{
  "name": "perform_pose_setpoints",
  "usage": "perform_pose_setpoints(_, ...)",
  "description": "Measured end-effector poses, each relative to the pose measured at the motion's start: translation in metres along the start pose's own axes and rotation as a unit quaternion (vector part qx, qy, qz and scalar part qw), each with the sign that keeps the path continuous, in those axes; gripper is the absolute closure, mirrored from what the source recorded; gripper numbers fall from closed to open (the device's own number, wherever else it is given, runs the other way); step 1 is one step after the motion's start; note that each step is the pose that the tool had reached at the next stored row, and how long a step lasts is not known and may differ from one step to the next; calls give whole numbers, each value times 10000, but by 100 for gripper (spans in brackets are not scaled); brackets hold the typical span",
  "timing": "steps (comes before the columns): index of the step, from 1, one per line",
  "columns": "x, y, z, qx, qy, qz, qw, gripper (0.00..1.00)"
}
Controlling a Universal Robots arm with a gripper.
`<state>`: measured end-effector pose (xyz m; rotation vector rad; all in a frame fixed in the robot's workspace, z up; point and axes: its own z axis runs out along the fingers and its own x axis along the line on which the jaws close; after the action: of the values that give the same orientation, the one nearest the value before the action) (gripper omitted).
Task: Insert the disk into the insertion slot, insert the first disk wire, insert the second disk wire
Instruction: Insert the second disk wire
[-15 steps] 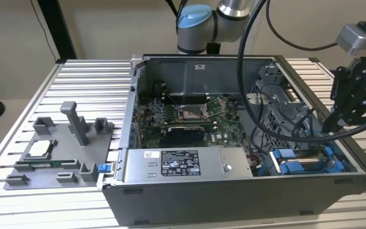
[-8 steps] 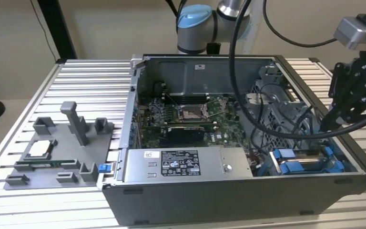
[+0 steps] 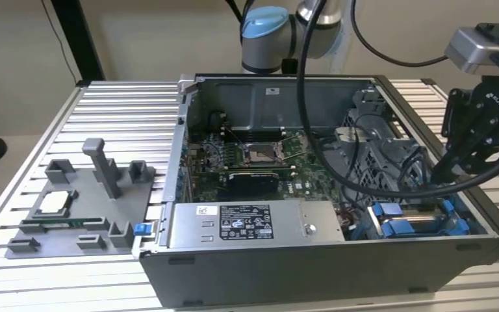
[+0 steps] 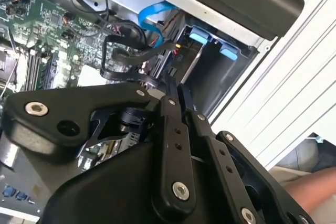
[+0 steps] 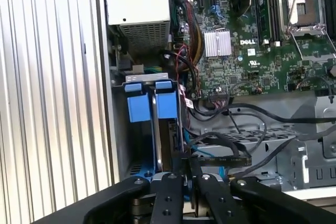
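Note:
The disk sits in the insertion slot (image 3: 479, 218) at the case corner on the exterior view's right. Its blue carrier tabs (image 3: 405, 226) face up. In the first wrist view the tabs (image 5: 167, 103) stand side by side, with the disk's silver edge (image 5: 157, 140) running from them toward my fingers. My gripper (image 3: 444, 172) hangs just above that bay. In both wrist views its fingers (image 5: 186, 165) are pressed together on the end of a black disk wire (image 5: 223, 156), which loops away over the board (image 4: 123, 56). A blue flat cable (image 4: 157, 10) lies behind it.
The open computer case (image 3: 319, 273) lies on a ribbed metal table (image 3: 119, 123). Inside are the labelled grey power supply box (image 3: 249, 224), the motherboard (image 3: 249, 162) and a perforated cage (image 3: 379, 146) draped with cables. A grey fixture (image 3: 76, 208) stands at the exterior view's left. Part of a person (image 4: 315, 192) is beside the table.

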<state>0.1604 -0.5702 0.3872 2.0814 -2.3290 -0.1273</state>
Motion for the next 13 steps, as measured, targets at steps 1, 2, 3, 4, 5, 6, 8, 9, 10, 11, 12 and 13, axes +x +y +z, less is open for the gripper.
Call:
perform_pose_setpoints(1,8,13,5,24,-4,-11,10000,100)
perform_pose_setpoints(2,15,27,11,49,-6,-21,10000,100)
perform_pose_setpoints(3,21,41,18,71,-7,-30,10000,100)
perform_pose_setpoints(4,26,61,28,96,-10,-36,9999,100)
perform_pose_setpoints(5,30,83,40,123,-13,-41,9999,100)
perform_pose_setpoints(6,35,103,51,148,-16,-47,9999,100)
perform_pose_setpoints(8,41,138,72,203,-22,-62,9998,100)
perform_pose_setpoints(9,43,152,79,232,-24,-70,9997,100)
perform_pose_setpoints(10,45,167,87,266,-27,-78,9996,100)
perform_pose_setpoints(11,48,182,96,303,-31,-86,9995,100)
perform_pose_setpoints(12,50,195,104,344,-36,-95,9994,100)
perform_pose_setpoints(13,52,209,111,386,-40,-104,9992,100)
